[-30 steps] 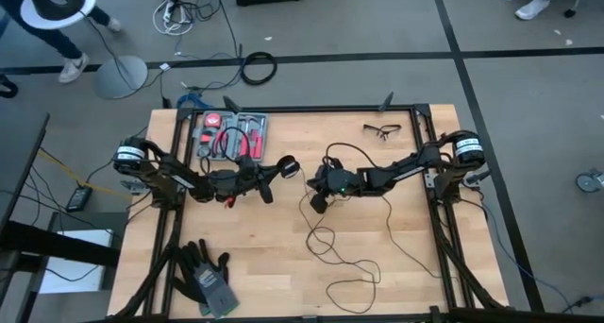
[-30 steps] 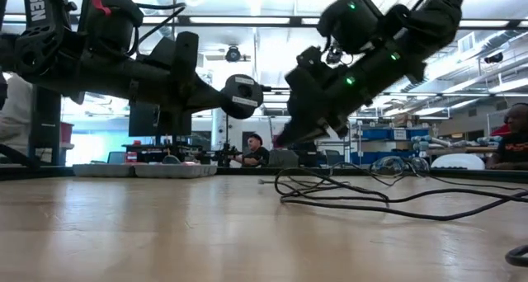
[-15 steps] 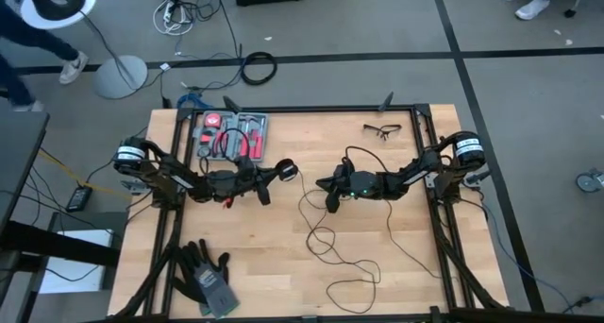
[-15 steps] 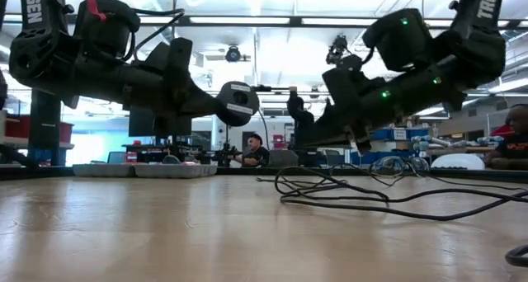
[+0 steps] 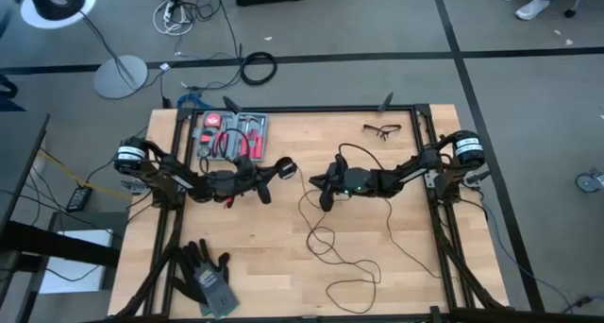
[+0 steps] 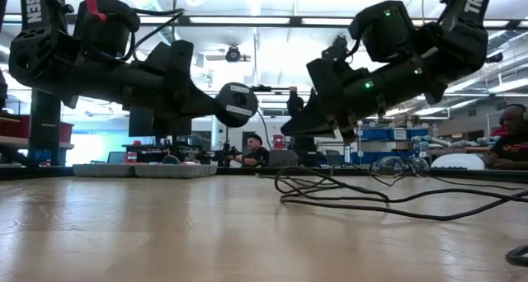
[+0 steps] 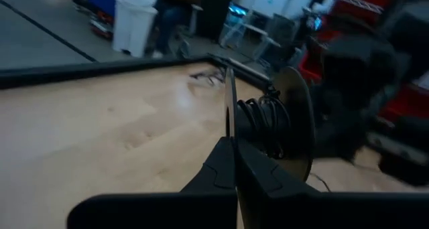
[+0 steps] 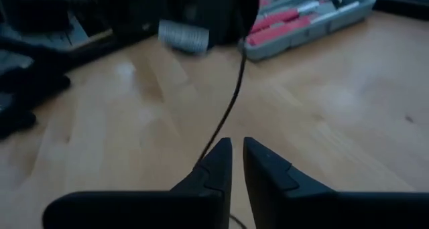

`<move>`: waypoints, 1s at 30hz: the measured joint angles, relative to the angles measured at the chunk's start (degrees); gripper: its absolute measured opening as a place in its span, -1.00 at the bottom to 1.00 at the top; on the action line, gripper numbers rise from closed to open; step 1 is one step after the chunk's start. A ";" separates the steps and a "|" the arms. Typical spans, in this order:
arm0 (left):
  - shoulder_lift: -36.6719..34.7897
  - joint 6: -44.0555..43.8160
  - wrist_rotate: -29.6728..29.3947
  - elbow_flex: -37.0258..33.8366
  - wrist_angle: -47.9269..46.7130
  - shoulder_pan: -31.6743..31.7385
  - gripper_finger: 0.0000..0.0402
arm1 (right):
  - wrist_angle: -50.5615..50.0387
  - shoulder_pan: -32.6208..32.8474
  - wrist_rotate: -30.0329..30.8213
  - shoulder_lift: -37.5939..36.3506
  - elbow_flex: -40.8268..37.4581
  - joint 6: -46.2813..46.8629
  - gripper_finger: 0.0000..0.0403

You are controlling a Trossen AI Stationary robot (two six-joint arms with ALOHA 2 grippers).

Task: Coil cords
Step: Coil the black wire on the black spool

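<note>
Two dark jointed arms, white "TROSSEN" lettering, green indicator lights, black cabling.

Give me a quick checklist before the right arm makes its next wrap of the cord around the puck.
1. Left gripper shut on puck: ok.
2. Some cord already wound on puck: ok.
3. Right gripper fingers slightly apart, cord running between them: ok; firm grip: cannot tell.
4. Loose cord on table free of knots: cannot tell.
5. Tool case, glasses and gloves away from cord: ok.
</note>
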 joint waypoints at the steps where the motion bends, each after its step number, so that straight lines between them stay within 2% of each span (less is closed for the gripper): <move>1: 0.00 0.05 -0.93 0.00 0.55 0.00 -1.00 | -1.33 0.02 -0.34 0.00 0.35 -0.07 -0.77; 7: 0.00 0.14 -2.77 0.02 1.38 0.04 -1.00 | -2.60 0.55 -0.37 0.02 0.55 -0.97 -0.62; 15: 0.00 1.56 -4.74 0.02 5.35 0.04 -1.00 | -2.30 0.90 -2.14 0.04 0.55 2.48 -0.47; 23: 0.00 1.52 -4.79 0.04 5.21 0.09 -1.00 | -1.40 2.42 -2.09 0.06 0.56 2.59 -0.45; 30: 0.00 1.48 -4.77 0.04 5.18 0.09 -1.00 | -1.14 2.19 0.34 1.97 2.89 0.14 -0.45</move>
